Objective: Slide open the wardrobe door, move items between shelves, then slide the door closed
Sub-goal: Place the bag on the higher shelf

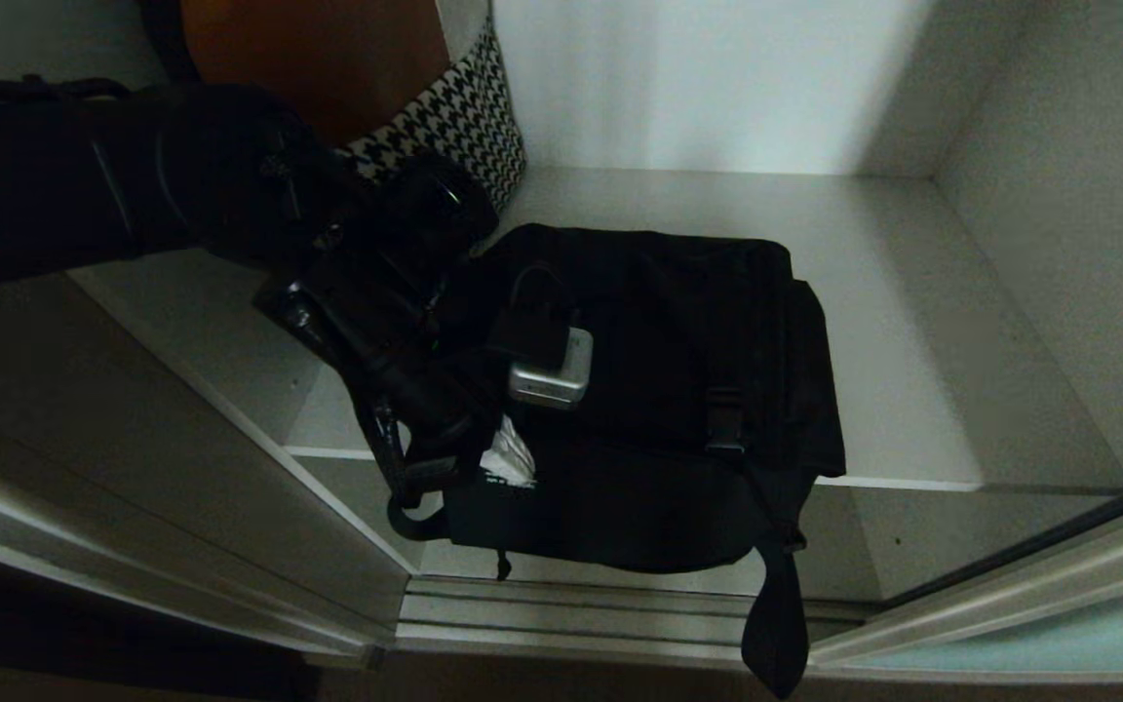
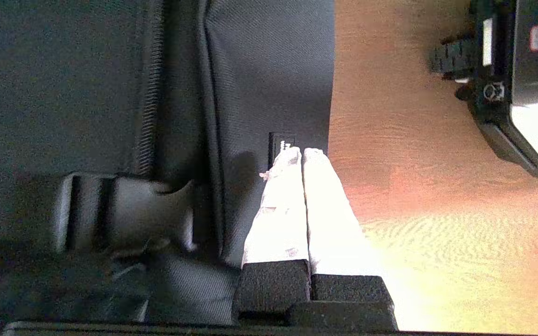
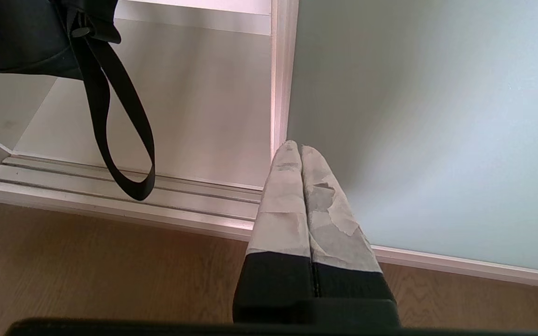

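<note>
In the head view, the floppy black bag [image 1: 659, 390] overhangs the white-grey shelf [image 1: 873, 322] edge, strap dangling, left gripper [image 1: 508, 458] at its front. The left wrist view shows its fingers [image 2: 283, 205] clenched together beside the bag's buckle [image 2: 124, 212]. In the right wrist view, the right gripper [image 3: 300, 150] is clenched, empty, near the frosted sliding door [image 3: 428, 121].

No text, brand, number or sign can be read anywhere. A small dark tag [image 2: 280, 145] on the bag [image 2: 87, 93], at the left gripper's tips, and a red-edged label [image 2: 537, 37] on the machine at two o'clock carry marks too small to tell.
</note>
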